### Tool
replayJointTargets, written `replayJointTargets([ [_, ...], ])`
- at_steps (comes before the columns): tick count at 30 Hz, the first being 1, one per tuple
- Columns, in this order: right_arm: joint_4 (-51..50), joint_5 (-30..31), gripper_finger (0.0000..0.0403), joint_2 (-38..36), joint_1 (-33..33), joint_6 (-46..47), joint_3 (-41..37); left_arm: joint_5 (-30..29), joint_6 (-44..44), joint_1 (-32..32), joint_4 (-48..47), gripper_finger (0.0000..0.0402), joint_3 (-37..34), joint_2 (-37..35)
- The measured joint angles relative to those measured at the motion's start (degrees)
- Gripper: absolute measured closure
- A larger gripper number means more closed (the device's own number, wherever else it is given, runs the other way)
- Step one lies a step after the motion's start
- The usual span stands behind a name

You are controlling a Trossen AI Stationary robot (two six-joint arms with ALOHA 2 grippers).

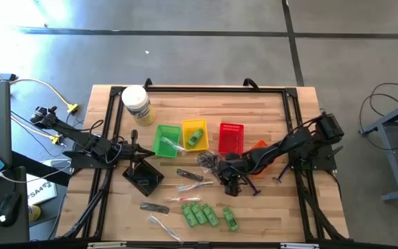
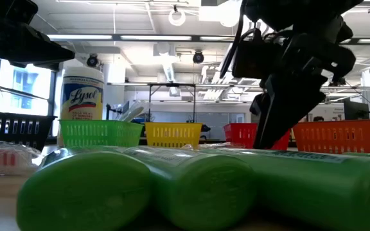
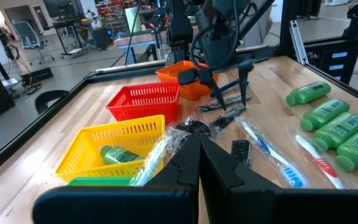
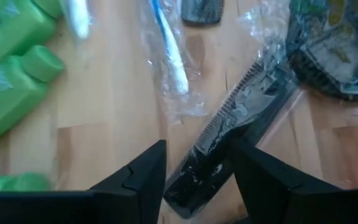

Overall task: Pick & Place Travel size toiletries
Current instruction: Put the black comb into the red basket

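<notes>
Green bottles [image 2: 172, 186] lying closest to low cam, row of them sitting at table's front edge [image 1: 200, 214]. Right gripper [image 4: 197, 171] hovering right over wrapped black comb [image 4: 241, 124], fingers spread apart either side of it, not clamping anything. Wrapped toothbrush [image 4: 166, 50] lying just beside comb. Left gripper [image 3: 199, 158] pinched fully closed, grasping nothing, waiting near black basket [image 1: 142, 176]. One green bottle sitting in yellow basket [image 1: 194, 135]. Red basket [image 1: 231, 137] sitting next to yellow one.

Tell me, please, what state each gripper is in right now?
Left gripper: closed, holding nothing.
Right gripper: open, straddling the wrapped black comb.
</notes>
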Motion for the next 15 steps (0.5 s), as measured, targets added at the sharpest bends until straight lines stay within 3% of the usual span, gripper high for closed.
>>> replayJointTargets([
  [9,-5.0,3.5,0.0237,5.6,0.2,0.0,5.5,0.0,-0.1,0.0,0.0,0.0402,0.0,0.0],
  [15,-7.6,5.3,0.0238,5.6,1.1,-0.4,7.7,0.0,-0.1,0.0,0.0,0.0402,0.0,0.0],
])
